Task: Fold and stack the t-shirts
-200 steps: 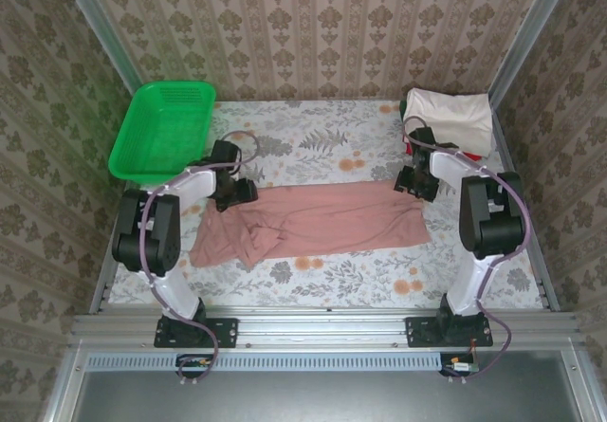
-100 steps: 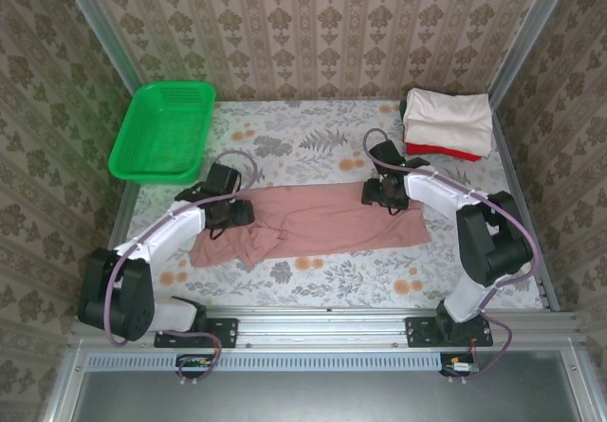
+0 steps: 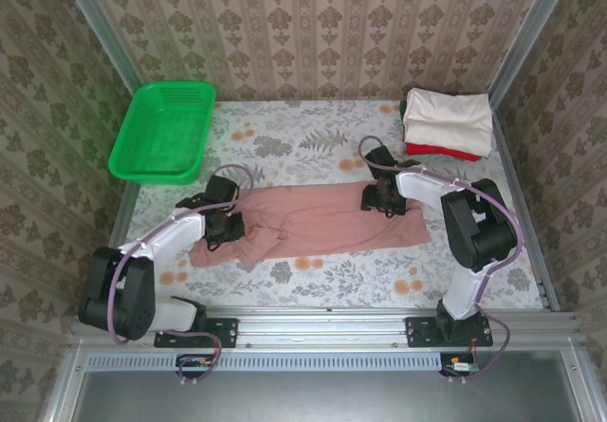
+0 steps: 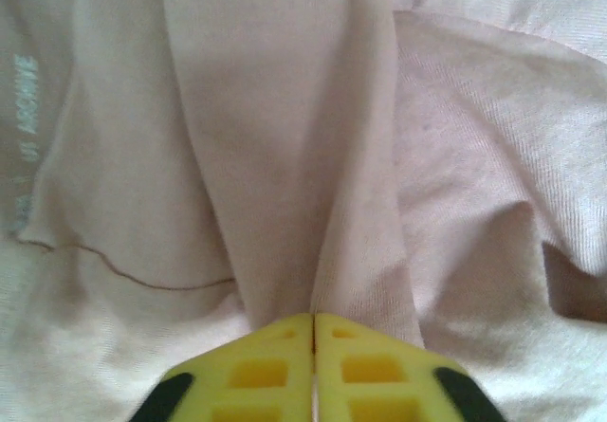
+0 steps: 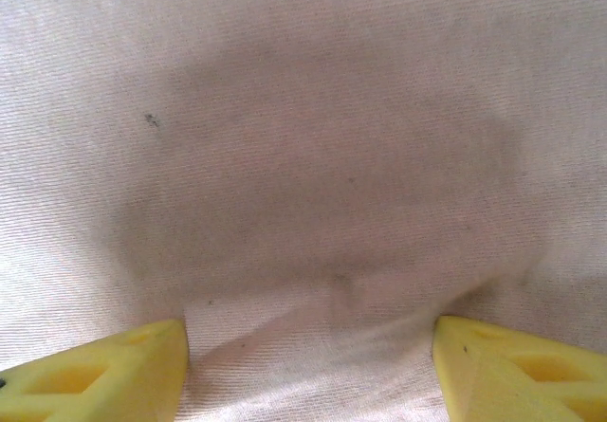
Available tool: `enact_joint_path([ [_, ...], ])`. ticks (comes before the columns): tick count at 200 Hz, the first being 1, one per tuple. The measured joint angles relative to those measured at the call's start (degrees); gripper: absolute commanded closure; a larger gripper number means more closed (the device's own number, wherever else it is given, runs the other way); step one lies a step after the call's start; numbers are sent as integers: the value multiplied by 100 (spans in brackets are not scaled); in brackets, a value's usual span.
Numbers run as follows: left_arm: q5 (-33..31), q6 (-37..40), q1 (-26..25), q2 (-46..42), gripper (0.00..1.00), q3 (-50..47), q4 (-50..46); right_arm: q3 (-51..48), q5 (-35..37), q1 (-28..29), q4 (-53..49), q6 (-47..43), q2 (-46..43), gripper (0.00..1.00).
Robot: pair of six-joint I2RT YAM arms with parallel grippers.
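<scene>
The left gripper (image 3: 225, 225) (image 4: 313, 320) is clamped tight, its yellow fingertips meeting on a raised ridge of the pink t-shirt (image 3: 322, 223) (image 4: 285, 109) that runs straight ahead of it, with loose cloth sagging into folds on either side. This is thin, limp cotton: light, and likely to drape and drag behind whatever point is lifted, so a pinch at an edge or a corner should serve better than a mid-panel fold. How many layers the pinch takes in is not visible. Pale lettering (image 4: 21, 109) to the left of those fingertips is cut off and only partly readable, and no collar or sleeve can be picked out for sure. From there the shirt lies stretched across the table to the right gripper (image 3: 382, 199) (image 5: 310, 365), which is low over flat pink cloth (image 5: 313, 156) with its jaws wide apart and nothing held; whether its tips touch the fabric cannot be told, as its own shadow dulls the weave. Beyond and to the right of that gripper, well apart, a folded cream shirt (image 3: 448, 119) sits on a red shirt (image 3: 432, 149).
</scene>
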Motion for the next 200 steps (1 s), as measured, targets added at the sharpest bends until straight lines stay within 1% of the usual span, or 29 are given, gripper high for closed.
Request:
enact_joint_path([
  [5, -7, 4, 42, -63, 100, 4, -31, 11, 4, -2, 0, 0, 13, 29],
  [43, -87, 103, 273, -490, 100, 321, -372, 131, 103, -4, -24, 0, 129, 28],
  [66, -155, 190, 380, -518, 100, 564, -409, 162, 127, -15, -28, 0, 160, 28],
  [109, -205, 232, 732, -431, 100, 553, -444, 164, 129, -15, -28, -4, 162, 27],
  [112, -212, 232, 758, -407, 94, 538, -437, 164, 129, -15, -31, -4, 162, 27],
  [114, -214, 232, 767, -396, 92, 531, -435, 164, 129, -15, -31, -4, 162, 27],
  [126, -221, 232, 824, -299, 91, 461, -428, 164, 131, -15, -33, -4, 162, 27],
  [138, -219, 234, 835, -188, 80, 389, -428, 164, 131, -15, -33, -7, 162, 27],
  [150, -223, 225, 839, -98, 74, 313, -431, 164, 131, -15, -35, -7, 162, 27],
  [154, -229, 236, 837, -96, 68, 284, -439, 164, 131, -15, -37, -7, 162, 26],
  [161, -256, 227, 826, -114, 53, 238, -455, 164, 133, -15, -37, -9, 162, 26],
  [163, -260, 199, 826, -120, 49, 232, -457, 164, 133, -15, -37, -9, 162, 26],
  [172, -299, 199, 804, -245, 43, 175, -501, 164, 136, -15, -37, -9, 162, 26],
  [180, -354, 164, 763, -457, 35, 107, -518, 164, 138, -15, -39, -9, 162, 26],
  [200, -468, 26, 492, -1285, 32, -131, -557, 164, 146, -15, -39, -9, 162, 26],
])
